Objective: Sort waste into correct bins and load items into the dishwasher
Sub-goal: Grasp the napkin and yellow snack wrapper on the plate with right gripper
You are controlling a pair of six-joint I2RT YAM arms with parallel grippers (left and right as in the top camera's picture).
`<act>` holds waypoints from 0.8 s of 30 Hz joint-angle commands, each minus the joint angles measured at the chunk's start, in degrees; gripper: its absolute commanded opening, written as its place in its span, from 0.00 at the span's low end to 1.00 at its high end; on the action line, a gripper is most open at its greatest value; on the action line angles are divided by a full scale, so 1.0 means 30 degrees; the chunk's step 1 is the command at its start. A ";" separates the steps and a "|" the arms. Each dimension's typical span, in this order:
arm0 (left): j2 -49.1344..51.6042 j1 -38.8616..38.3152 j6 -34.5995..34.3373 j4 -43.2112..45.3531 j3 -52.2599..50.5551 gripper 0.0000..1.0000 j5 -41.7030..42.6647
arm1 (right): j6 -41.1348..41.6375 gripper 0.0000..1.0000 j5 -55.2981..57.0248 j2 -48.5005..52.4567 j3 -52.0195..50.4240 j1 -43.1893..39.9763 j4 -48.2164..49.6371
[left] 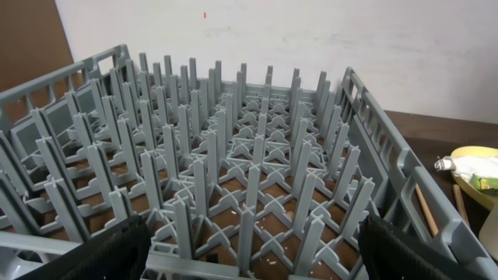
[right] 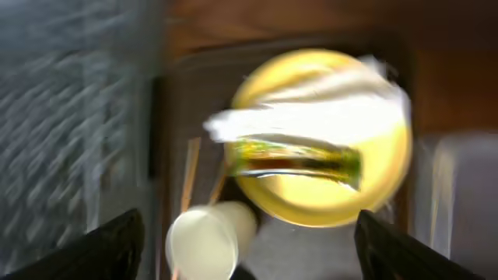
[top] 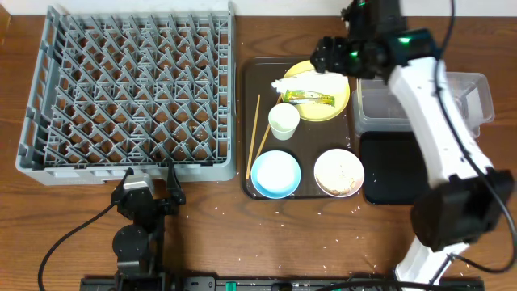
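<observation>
Yellow plate [top: 329, 107] — on the brown tray [top: 252, 121], carrying the napkin [top: 300, 80] and snack wrapper [top: 309, 98], waste not yet sorted.
Right fingers [right: 393, 249] — spread apart, empty, poised above the plate, probably to line up on the napkin.
Clear tub [top: 478, 95], black tray [top: 388, 174] — just beside the brown tray.
Left fingers [left: 117, 253] — apart, empty, facing the grey rack [top: 129, 89] on the worktop [top: 242, 234].

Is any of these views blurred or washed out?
Right wrist: heavy motion blur, with the napkin on the yellow plate blown out to white. Left wrist: sharp on the dish rack. Overhead: sharp except for the motion-blurred right arm, and evenly lit.
</observation>
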 commanded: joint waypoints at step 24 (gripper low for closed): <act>-0.0051 0.0138 0.0109 -0.0270 -0.0612 0.86 -0.0087 | 1.4761 0.88 0.8021 0.7446 0.0386 0.2761 0.4000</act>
